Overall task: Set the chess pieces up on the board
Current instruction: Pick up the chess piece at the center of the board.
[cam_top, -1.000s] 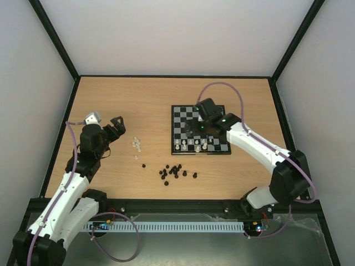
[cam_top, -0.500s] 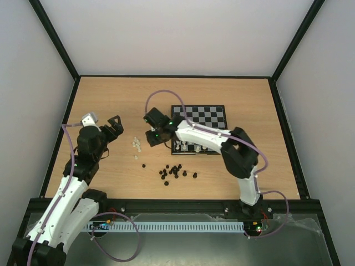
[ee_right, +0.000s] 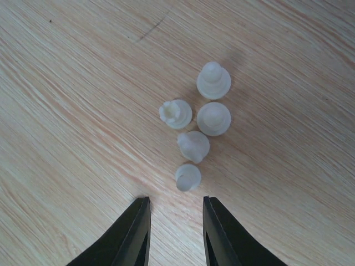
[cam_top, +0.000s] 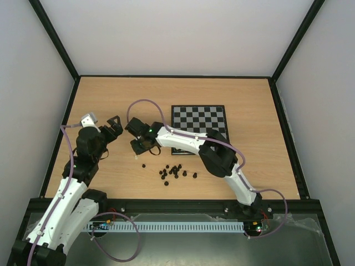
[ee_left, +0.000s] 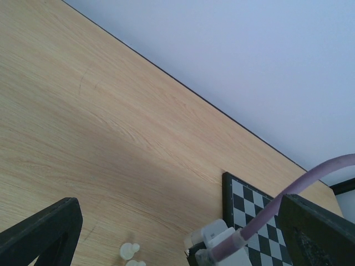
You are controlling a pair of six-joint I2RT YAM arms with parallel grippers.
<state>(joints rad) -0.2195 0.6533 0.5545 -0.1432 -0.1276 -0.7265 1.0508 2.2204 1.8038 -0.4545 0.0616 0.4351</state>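
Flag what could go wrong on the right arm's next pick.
1. The white pieces sit tightly packed; the partly open right gripper closing on the nearest piece may topple its neighbours.
2. The right arm is stretched over the near edge of the board; a low swing could sweep anything there.

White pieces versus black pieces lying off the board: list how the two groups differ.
The white pieces are cream; the black pieces are dark. The white pieces, five in the right wrist view, sit in a tight cluster, while the black pieces are more numerous and loosely scattered. The white pieces lie just ahead of the partly open right gripper; the black pieces have no gripper over them. Both groups rest on the table, off the board.
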